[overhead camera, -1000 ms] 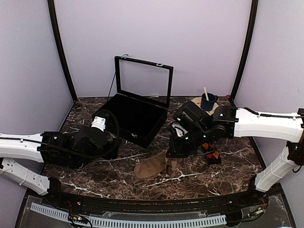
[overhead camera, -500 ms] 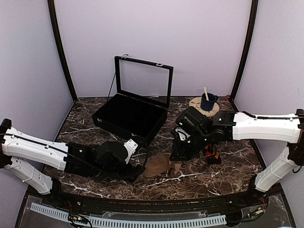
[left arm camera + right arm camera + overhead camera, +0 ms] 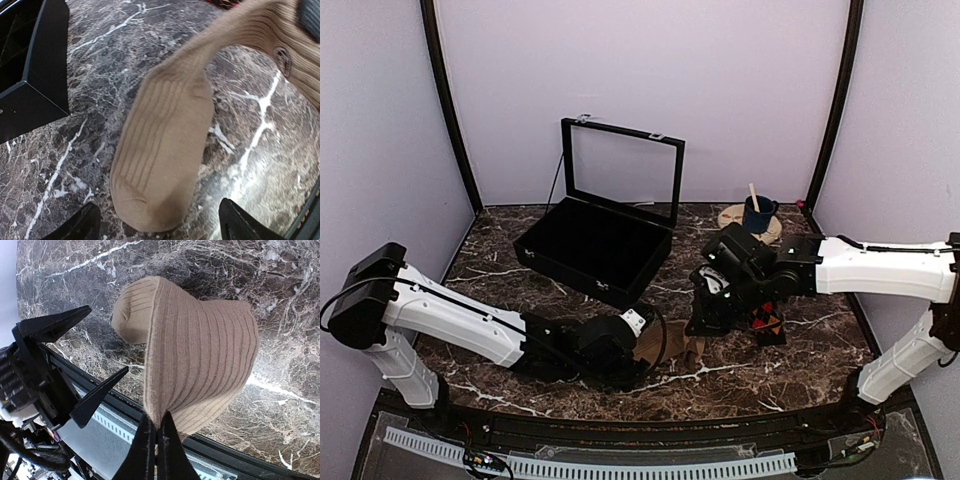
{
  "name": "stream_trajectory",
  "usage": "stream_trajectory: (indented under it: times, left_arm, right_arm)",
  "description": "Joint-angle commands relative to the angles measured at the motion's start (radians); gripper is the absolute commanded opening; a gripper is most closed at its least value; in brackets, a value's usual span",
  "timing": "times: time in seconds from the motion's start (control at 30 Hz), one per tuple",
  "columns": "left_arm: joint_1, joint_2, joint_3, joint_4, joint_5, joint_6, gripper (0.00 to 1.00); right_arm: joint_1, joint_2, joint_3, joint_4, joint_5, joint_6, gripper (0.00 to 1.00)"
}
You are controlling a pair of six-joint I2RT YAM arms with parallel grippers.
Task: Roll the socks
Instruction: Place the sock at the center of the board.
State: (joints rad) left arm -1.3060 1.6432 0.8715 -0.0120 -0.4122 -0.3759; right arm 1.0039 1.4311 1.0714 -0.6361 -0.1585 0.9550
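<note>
Right hand [image 3: 155, 432], pinched shut, holds one end of the sock [image 3: 165, 150] up, just before the box [image 3: 600, 245]. Left hand [image 3: 159, 204], wide open and empty, straddles the toe. Next, likely: grip and roll.

I see one sock [image 3: 165, 150] tan, ribbed lengthwise, with a small dark-rimmed oval mark on it. Second sock [image 3: 767, 325] black with red-orange diamonds. Bench [image 3: 490, 270] dark brown-black marble, white veins all over. Box [image 3: 595, 245] black inside and out, lid frame black too. Mug [image 3: 757, 214] dark blue, stick [image 3: 753, 196] pale, disc [image 3: 734, 213] tan. My left arm [image 3: 450, 315] and right arm [image 3: 880, 265] white shells, black joints; jaws black on both. Walls [image 3: 720, 90] pale lilac, posts [image 3: 445, 100] black.
</note>
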Motion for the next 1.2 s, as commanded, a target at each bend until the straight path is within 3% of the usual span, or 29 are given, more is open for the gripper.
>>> stream_trajectory:
  times: [0.0,0.3,0.83,1.17]
  left_arm:
    - [0.025,0.027,0.044,0.012,-0.083,-0.055,0.85]
    - [0.113,0.096,0.057,0.01,-0.041,-0.098,0.84]
    - [0.12,0.145,0.057,-0.152,-0.066,-0.155,0.83]
    - [0.129,0.176,0.073,-0.26,-0.084,-0.167,0.82]
  right_arm:
    - [-0.021,-0.029,-0.027,0.019,-0.027,-0.018,0.0]
    - [-0.059,-0.026,-0.035,0.01,-0.061,-0.052,0.0]
    - [-0.201,0.024,-0.005,-0.024,-0.079,-0.16,0.0]
    - [-0.254,0.149,0.073,-0.032,-0.044,-0.248,0.06]
